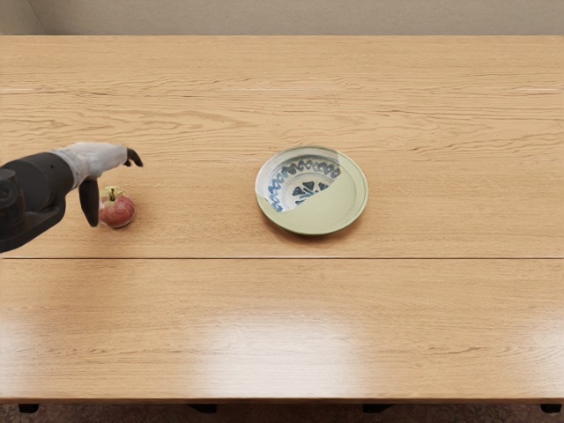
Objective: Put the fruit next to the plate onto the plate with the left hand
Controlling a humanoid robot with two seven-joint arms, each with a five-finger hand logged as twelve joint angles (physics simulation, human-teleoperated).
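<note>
**Left robot hand open above the apple**

We see the left robot hand with fingers spread, holding nothing, one dark finger just beside the small red apple. The apple lies on the light wooden table, well left of the round pale-green plate.

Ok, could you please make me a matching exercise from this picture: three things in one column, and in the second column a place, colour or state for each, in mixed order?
Things:
1. apple
2. plate
3. left hand

Descriptions:
a. pale green with a blue pattern, near the middle of the table
b. fingers open, holding nothing, near the picture's left edge
c. red, lying on the wood well to the left of the dish

Pairs: 1-c, 2-a, 3-b
</note>
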